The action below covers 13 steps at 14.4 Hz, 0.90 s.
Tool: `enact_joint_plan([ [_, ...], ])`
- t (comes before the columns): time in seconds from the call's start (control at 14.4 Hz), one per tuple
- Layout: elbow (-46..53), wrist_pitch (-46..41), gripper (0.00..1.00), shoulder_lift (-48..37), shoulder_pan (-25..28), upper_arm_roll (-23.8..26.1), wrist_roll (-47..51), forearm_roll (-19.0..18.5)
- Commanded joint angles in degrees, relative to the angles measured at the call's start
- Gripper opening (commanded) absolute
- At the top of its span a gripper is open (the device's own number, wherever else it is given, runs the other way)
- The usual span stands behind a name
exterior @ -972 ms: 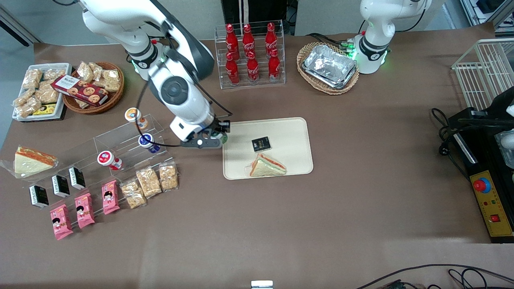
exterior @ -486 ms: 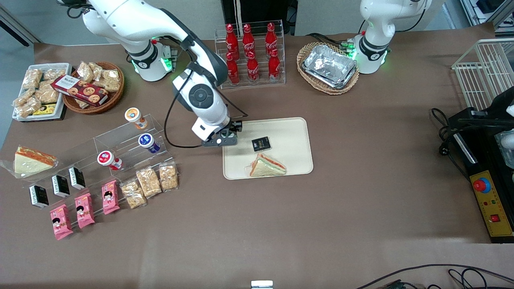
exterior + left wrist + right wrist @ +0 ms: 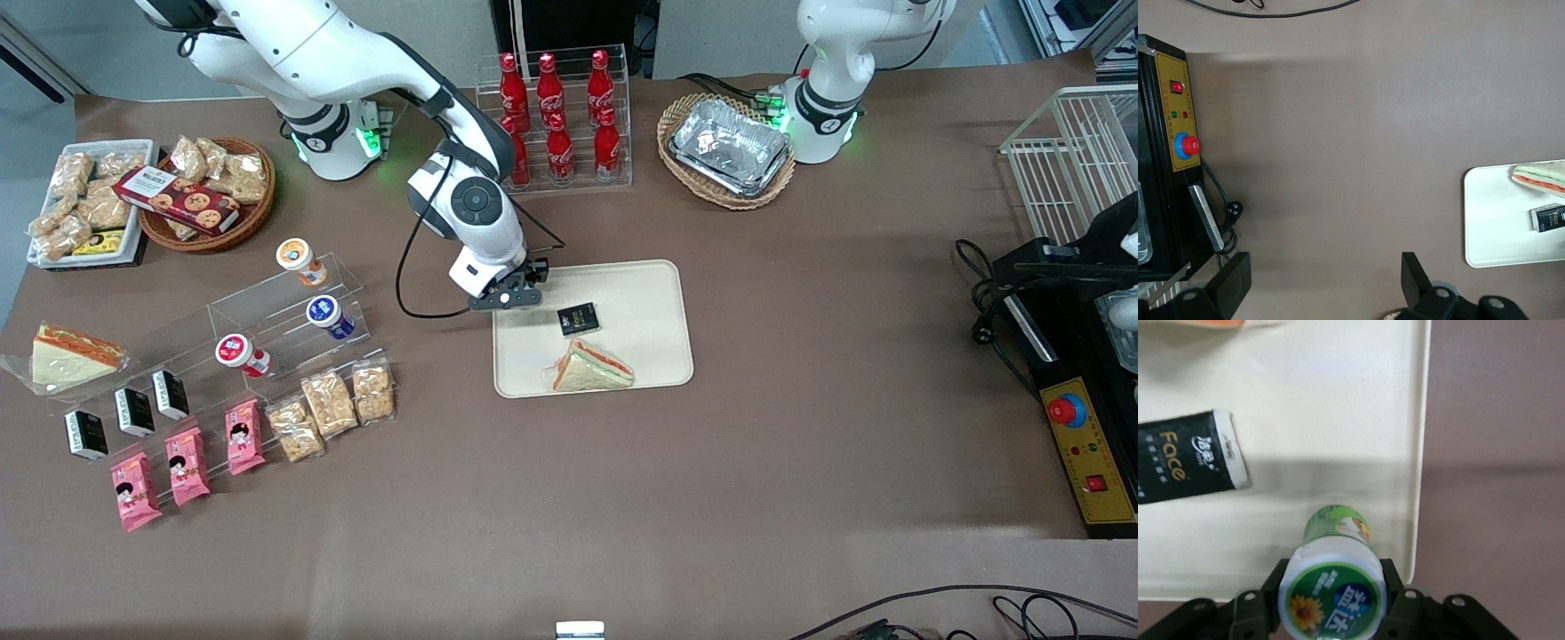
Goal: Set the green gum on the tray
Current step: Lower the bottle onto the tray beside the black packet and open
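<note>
Green-bodied cylindrical gum bottle with white round lid (image 3: pixel 1335 595) is clamped between the jaws of the right arm's gripper (image 3: pixel 514 293), suspended over the corner of the cream-beige flat rectangular tray (image 3: pixel 645 283) nearest the working arm's base; transport appears complete; lowering and release remain; a matte black packet (image 3: pixel 1188 465) and wrapped triangular sandwich (image 3: pixel 591 366) already lie on the smooth tray.

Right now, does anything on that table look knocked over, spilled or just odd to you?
Nothing looks spilled or damaged. The one thing off the table is the green gum, held in the gripper above a corner of the tray, close to the rim. The tissue pack and sandwich on the tray lie slightly askew but intact.
</note>
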Motion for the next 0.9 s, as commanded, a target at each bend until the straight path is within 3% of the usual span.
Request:
enact_joint_plan([
  [0.0,-1.3,2.5,0.35,0.2,1.1,-0.3,2.2,-2.4],
  [0.07,-1.2,2.5,0.63,0.2,1.3,-0.5,2.5,-2.4],
  [0.14,-1.2,2.4,1.00,0.1,1.3,-0.6,3.2,-2.6],
  [0.35,-1.0,1.9,1.00,-0.5,1.1,-0.6,3.5,-4.4],
  [0.56,-0.6,-2.1,1.00,-6.4,-1.6,-1.1,2.5,-5.8],
  [0.83,13.0,-23.8,1.00,-10.7,-6.7,-1.1,-1.8,-4.8],
])
